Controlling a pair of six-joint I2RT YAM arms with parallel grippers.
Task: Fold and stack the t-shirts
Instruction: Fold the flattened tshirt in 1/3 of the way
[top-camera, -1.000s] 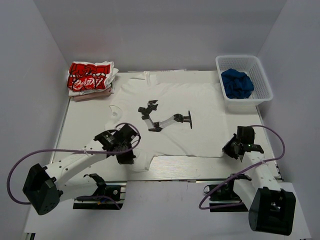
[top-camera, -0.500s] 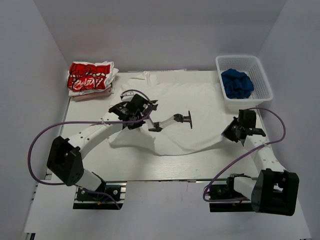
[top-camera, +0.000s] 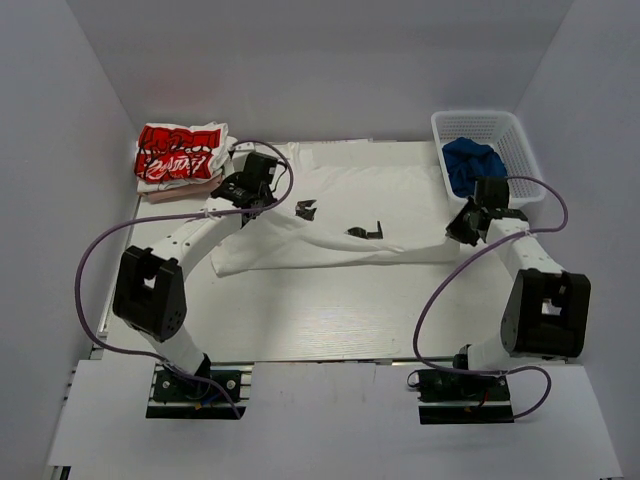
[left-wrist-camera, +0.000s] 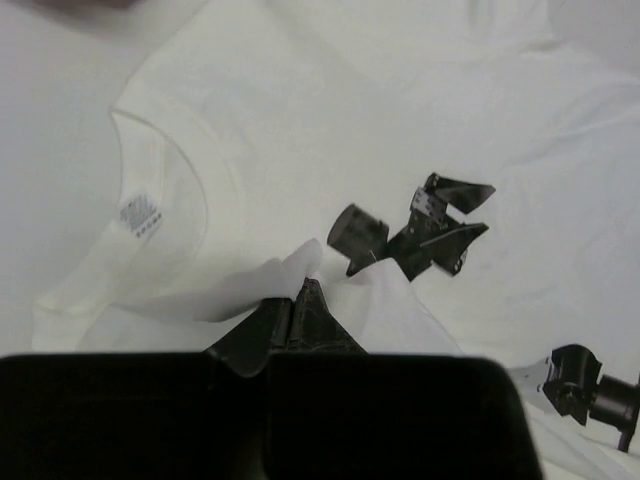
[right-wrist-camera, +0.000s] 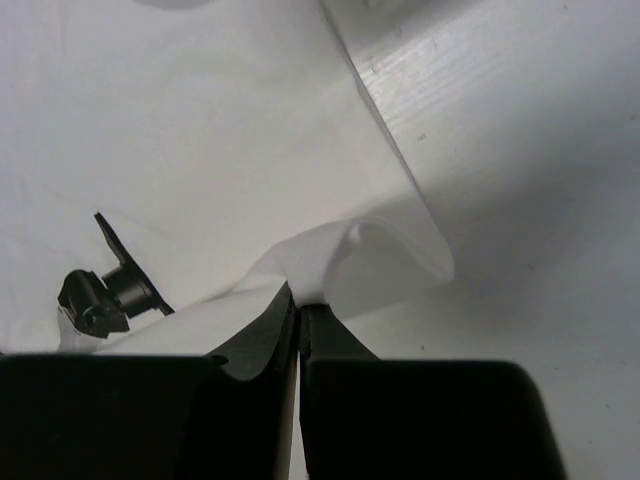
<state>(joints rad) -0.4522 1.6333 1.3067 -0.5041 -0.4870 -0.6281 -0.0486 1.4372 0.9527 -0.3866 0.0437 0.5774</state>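
My left hand (left-wrist-camera: 300, 297) was clamped on a pinch of the white tee (top-camera: 350, 190) right by its collar. My right hand (right-wrist-camera: 300, 302) was pinched tight on the tee's edge over on the other side. The tee lay doubled over mid-worktop (top-camera: 330, 310), and the red-and-black tee (top-camera: 180, 152) sat folded in the far left corner.

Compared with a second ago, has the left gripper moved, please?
Yes. The left gripper, shut on the white t-shirt, went from the near edge of the table to the far side, beside the folded red-printed shirt.
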